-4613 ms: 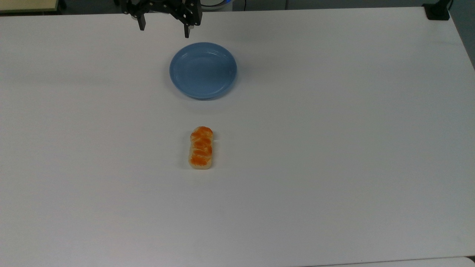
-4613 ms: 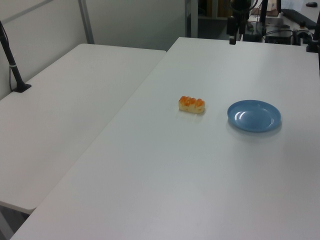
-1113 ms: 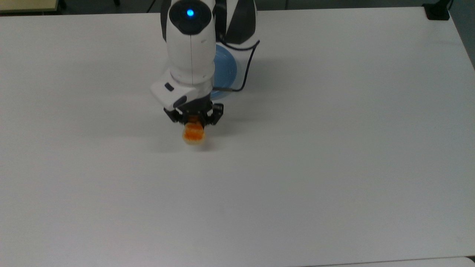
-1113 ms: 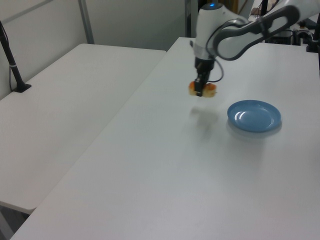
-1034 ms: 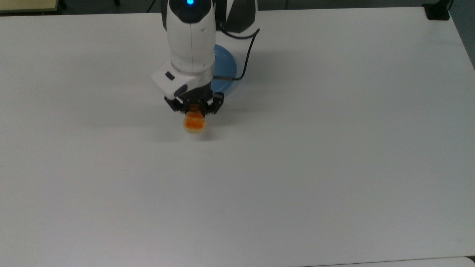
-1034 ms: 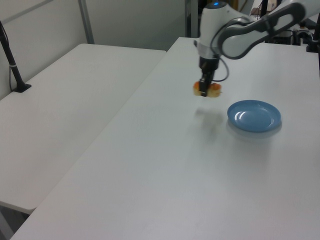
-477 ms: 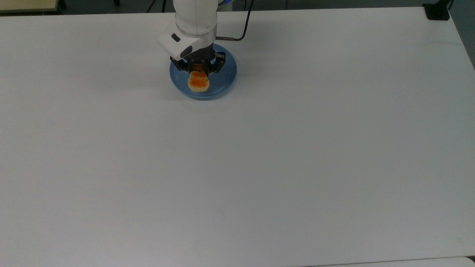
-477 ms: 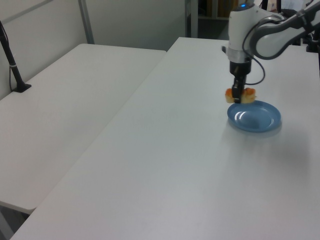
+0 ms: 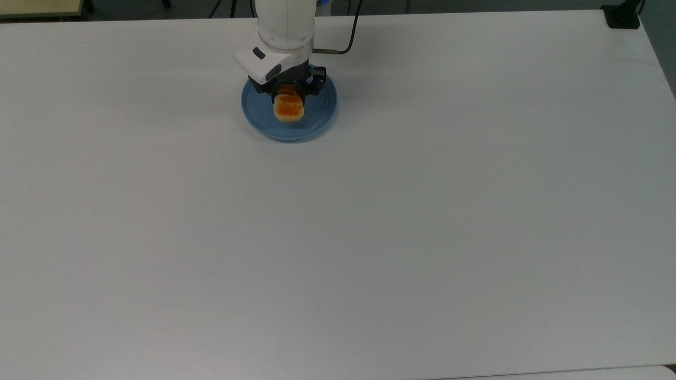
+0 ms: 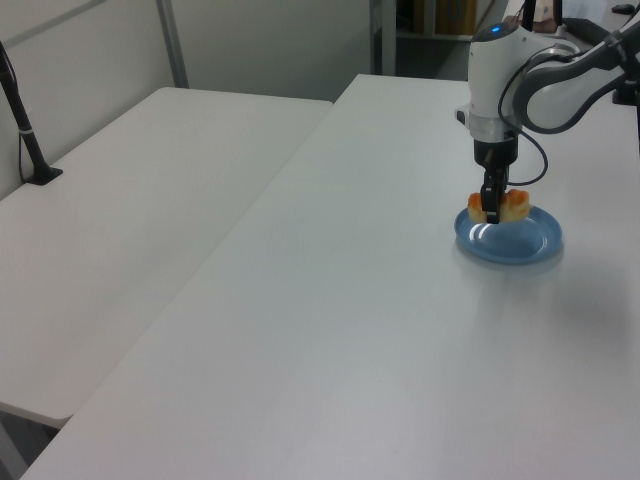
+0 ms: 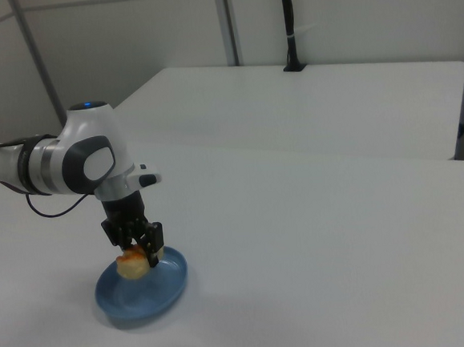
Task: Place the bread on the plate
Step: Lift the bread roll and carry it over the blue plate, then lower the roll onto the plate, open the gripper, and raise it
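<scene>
The light-blue plate (image 9: 317, 113) sits on the white table (image 9: 422, 211), toward the top view's upper middle. Over its bowl hangs the bread (image 9: 288, 107), a small loaf with a glossy orange-brown top and pale sides; whether its base touches the dish cannot be told. In the left view a second white table (image 10: 130, 220) stands alongside, with a black post (image 10: 22, 120) rising from its far edge and pale partition walls (image 10: 260, 45) behind. The gripper (image 9: 288, 94) comes straight down from the white arm (image 9: 285, 26), and its black fingers (image 11: 152, 246) pinch the loaf across its middle, so both ends of the bread stick out either side of them in the left view.
</scene>
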Available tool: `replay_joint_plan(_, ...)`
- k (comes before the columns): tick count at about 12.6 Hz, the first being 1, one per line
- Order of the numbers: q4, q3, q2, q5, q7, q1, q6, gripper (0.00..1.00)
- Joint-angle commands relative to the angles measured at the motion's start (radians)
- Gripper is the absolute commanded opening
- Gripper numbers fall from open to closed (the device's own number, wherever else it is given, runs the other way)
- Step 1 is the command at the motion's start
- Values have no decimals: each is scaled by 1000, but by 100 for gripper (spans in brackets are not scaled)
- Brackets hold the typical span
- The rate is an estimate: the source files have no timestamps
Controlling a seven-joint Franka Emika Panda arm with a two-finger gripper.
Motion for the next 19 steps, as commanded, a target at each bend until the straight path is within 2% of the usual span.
replay_joint_plan(1, -10, -6, -7, -14, -6, 12, -20, 100)
replay_joint_plan(4, 1, -6, -8, -14, -3, 12, -27, 100)
replay_joint_plan(6, 43, -6, -8, -14, 0, 12, -61, 100)
replay_joint_plan(10, 180, -6, -8, -11, 1, 14, -183, 100)
replay_joint_plan(15, 425, -4, -7, 3, 7, 17, -395, 100)
replay_joint_plan(19, 534, -6, -14, 8, 33, 14, -475, 100)
